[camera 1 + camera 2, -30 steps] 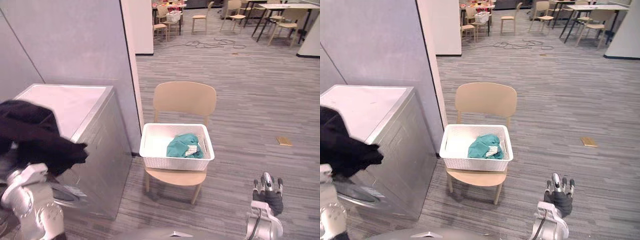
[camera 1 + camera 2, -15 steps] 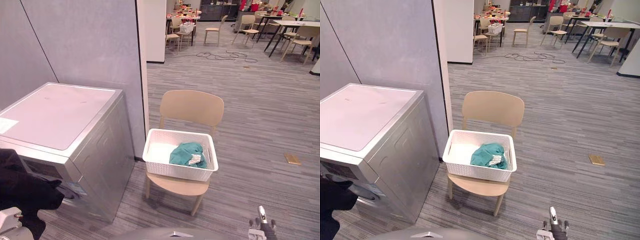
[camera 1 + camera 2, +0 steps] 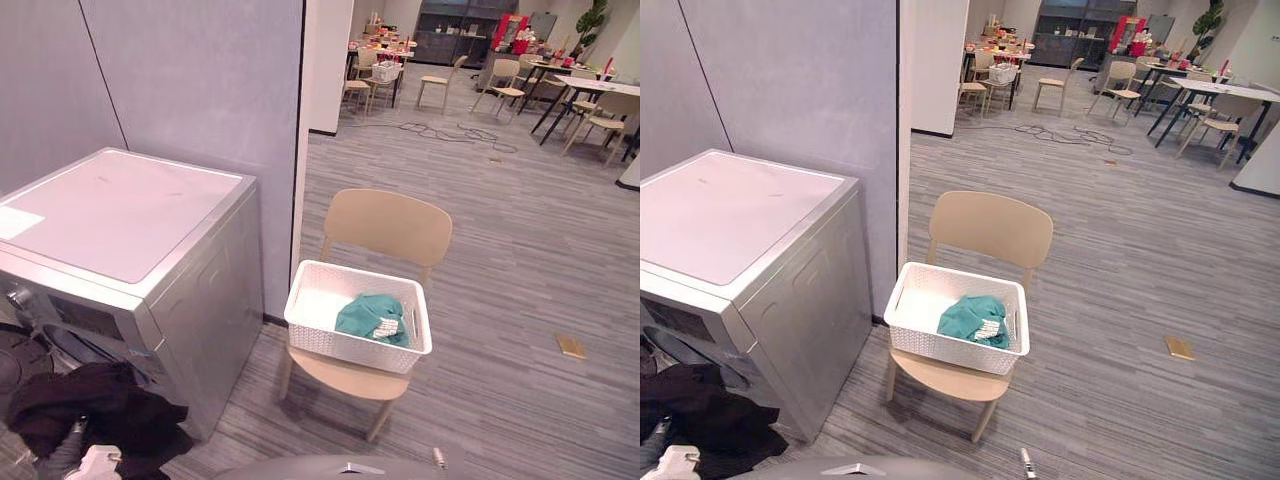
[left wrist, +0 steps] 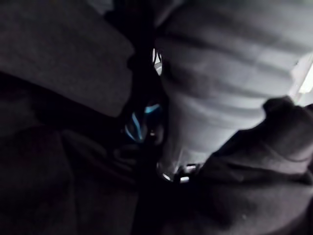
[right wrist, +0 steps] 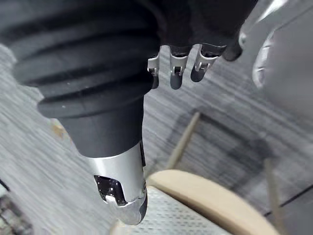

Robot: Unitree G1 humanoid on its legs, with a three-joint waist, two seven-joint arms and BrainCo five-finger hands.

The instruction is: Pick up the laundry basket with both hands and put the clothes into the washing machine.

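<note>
The washing machine (image 3: 195, 300) has brushed silver metal sides and a smooth white top. The laundry basket (image 3: 345, 347) is white perforated plastic. The chair (image 3: 388, 225) is pale matt wood. The teal garment (image 3: 366, 314) and the black garment (image 3: 100, 412) at 7 o'clock are soft matt cloth.

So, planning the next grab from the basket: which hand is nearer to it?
Right. The right hand hangs low just in front of the chair holding the basket; the left hand is off to the left, low before the washing machine, under dark clothing.
</note>
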